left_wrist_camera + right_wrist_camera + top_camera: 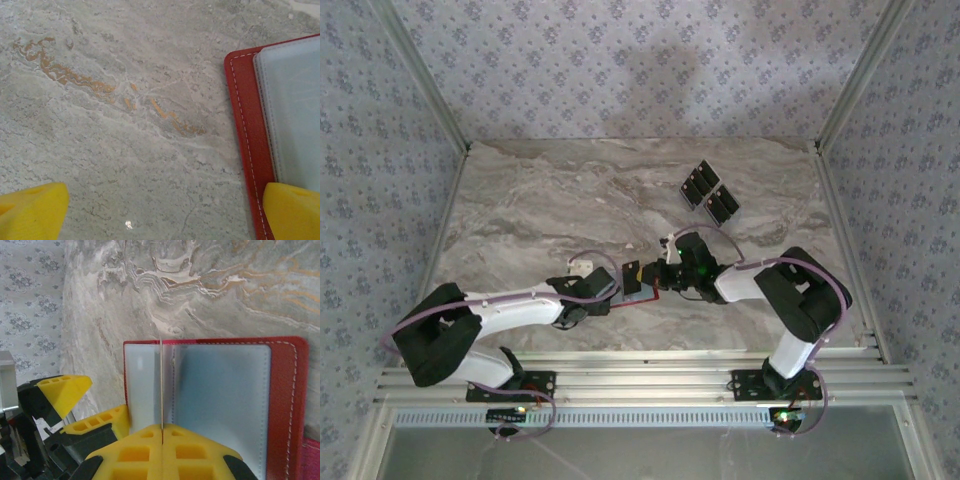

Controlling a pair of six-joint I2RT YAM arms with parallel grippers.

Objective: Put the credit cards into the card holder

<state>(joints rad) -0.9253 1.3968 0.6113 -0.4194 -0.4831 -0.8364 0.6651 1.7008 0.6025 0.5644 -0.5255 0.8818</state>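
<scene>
A credit card (pixel 161 385) is pinched edge-on by the right gripper (pixel 161 437) over the opened card holder (pixel 285 405) (left gripper (pixel 165 210) spread wide).

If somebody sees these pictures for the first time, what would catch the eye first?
The red card holder lies open on the marble table, showing its pale pockets. The right gripper, with yellow fingers, is shut on a thin credit card, seen edge-on just above those pockets. A group of black cards lies on the far right part of the table.
</scene>
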